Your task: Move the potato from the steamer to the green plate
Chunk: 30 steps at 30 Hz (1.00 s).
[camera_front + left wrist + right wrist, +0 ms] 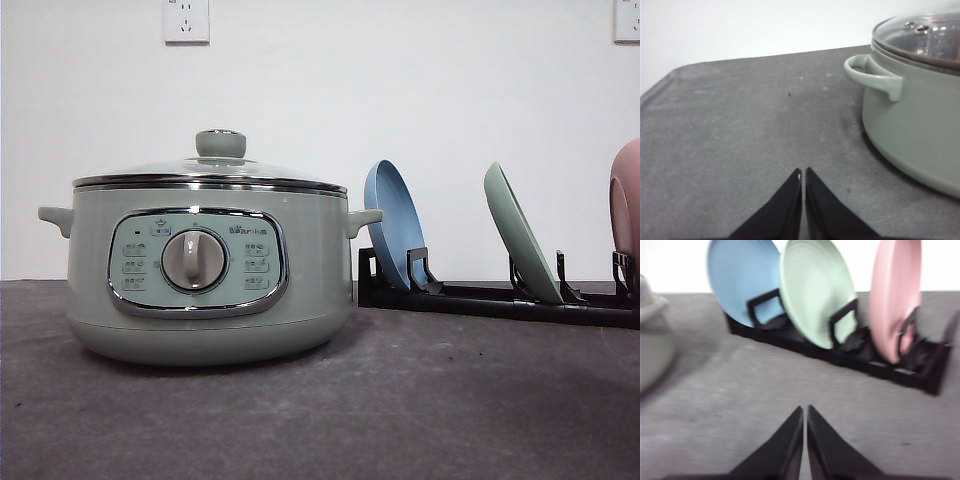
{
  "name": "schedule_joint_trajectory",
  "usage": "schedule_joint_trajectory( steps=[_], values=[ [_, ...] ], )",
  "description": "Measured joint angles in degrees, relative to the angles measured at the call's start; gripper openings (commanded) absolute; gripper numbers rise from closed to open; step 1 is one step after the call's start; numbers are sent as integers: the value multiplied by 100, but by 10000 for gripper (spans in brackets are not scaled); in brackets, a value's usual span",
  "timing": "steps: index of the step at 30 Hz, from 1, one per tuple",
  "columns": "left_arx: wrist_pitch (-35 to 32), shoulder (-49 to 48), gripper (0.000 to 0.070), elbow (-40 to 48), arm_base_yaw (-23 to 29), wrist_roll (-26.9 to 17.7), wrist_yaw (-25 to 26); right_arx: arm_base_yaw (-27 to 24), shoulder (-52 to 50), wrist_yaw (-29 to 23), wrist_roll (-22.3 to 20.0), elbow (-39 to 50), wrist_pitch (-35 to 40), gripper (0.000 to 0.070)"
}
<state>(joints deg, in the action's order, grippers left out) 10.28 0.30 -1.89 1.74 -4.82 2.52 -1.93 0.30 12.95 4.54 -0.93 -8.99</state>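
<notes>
The sage-green steamer (205, 265) stands on the grey table at the left, its glass lid (210, 170) on; it also appears in the left wrist view as steamer (920, 110). The potato is hidden. The green plate (520, 235) stands on edge in a black rack (490, 300), and the right wrist view shows the green plate (815, 295) between a blue and a pink plate. My left gripper (803, 172) is shut and empty over bare table left of the steamer. My right gripper (805, 410) is shut and empty, some way in front of the rack.
A blue plate (395, 225) and a pink plate (626, 200) stand in the same rack. The steamer's side handle (875, 75) sticks out toward my left gripper. A white wall with outlets backs the table.
</notes>
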Motion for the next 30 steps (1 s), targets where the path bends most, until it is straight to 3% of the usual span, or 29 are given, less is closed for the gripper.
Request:
schedule_joint_trajectory(
  steps=[7, 16, 22, 30],
  values=[
    [0, 0, 4, 2, 0, 1291, 0, 0, 0, 48, 758, 0, 0, 0],
    [64, 0, 4, -38, 0, 2463, 0, 0, 0, 182, 1425, -24, -34, 0],
    [156, 16, 4, -540, 0, 2793, 89, 0, 0, 184, 1665, -524, -96, 0],
    [555, 356, 4, -1541, 0, 2881, 217, 0, 168, 190, 1694, -1486, -137, 0]
  ],
)
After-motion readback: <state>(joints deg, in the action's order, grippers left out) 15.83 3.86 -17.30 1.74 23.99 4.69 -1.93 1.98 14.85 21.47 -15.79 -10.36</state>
